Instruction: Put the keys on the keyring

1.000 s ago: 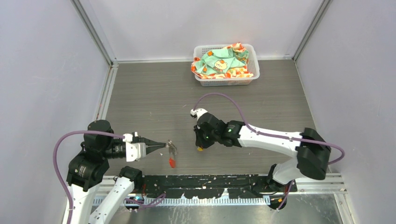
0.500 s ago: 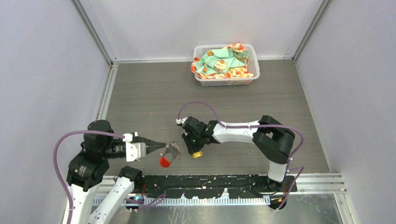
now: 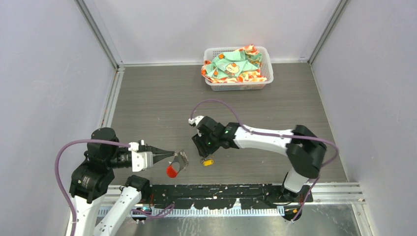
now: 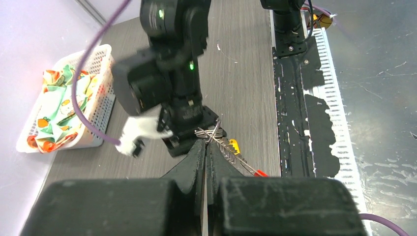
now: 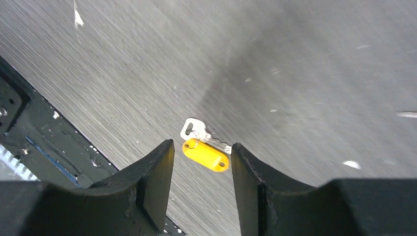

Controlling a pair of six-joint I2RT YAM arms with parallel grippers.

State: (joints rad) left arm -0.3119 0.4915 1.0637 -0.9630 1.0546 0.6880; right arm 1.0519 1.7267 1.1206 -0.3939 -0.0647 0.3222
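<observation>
My left gripper (image 3: pixel 173 155) is shut on the keyring (image 3: pixel 180 158), a thin grey wire ring held above the table near the front edge. Its red tag (image 3: pixel 171 171) hangs below. In the left wrist view the keyring (image 4: pixel 215 136) sticks out past the left gripper (image 4: pixel 206 141), trailing a chain bunch (image 4: pixel 229 150) and the red tag (image 4: pixel 260 173). One of the keys, with a yellow tag (image 3: pixel 208 161), lies flat on the table just right of the ring. My right gripper (image 5: pixel 202 145) hovers open over that key (image 5: pixel 205 155), holding nothing.
A white basket (image 3: pixel 263 81) holding a patterned cloth (image 3: pixel 231 65) stands at the back of the table. A black strip (image 3: pixel 236 191) runs along the near edge, close to the key. Grey walls close in both sides.
My right gripper has opened and the yellow-tagged key now lies loose on the table. The right arm came down a little. The red tag swung left under my left gripper.
</observation>
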